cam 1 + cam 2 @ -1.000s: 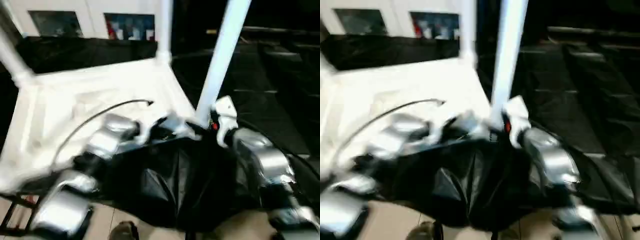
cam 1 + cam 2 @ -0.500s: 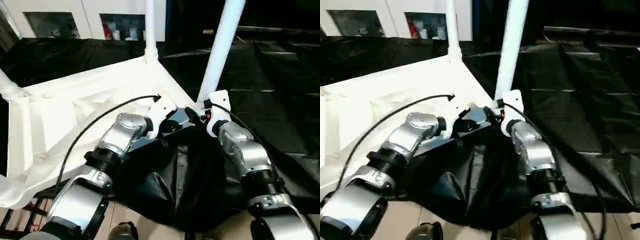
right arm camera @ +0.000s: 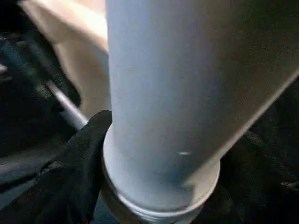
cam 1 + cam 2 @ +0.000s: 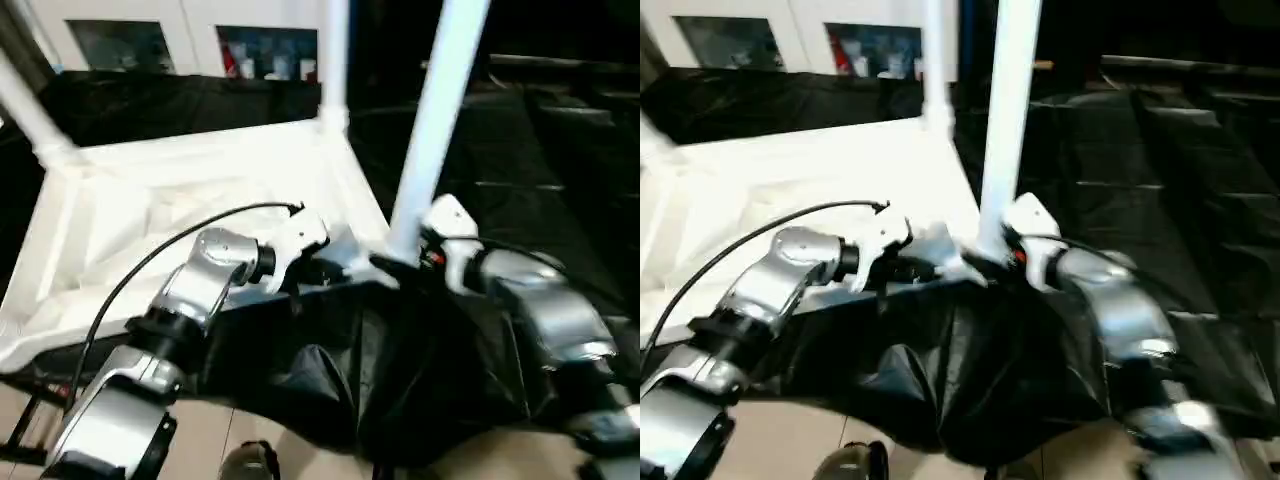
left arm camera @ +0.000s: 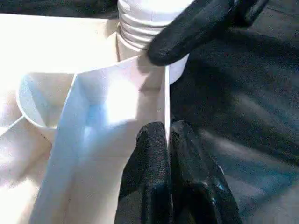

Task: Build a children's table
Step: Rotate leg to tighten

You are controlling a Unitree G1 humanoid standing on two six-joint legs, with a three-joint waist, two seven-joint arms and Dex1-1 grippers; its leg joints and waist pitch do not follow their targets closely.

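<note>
Tabletop (image 4: pixel 180 190) upturned, white legs (image 4: pixel 437 120) upright

My right claw (image 3: pixel 154 186) straddles the near leg (image 4: pixel 435 120) at its threaded base, one finger (image 3: pixel 79 163) on each side, so nothing passes between them. My left claw (image 5: pixel 168 154) is pinched on the thin rim wall of the tabletop (image 4: pixel 190 190), just beside that corner socket; the right claw's finger crosses close ahead of it, blocking the way forward. Two more legs stand up at the far corner (image 4: pixel 333 50) and the left corner (image 4: pixel 25 100), fencing that side. The ribbed underside between them lies open from above. To my right, the black-draped table (image 4: pixel 560 150) offers bare, flat room.
</note>
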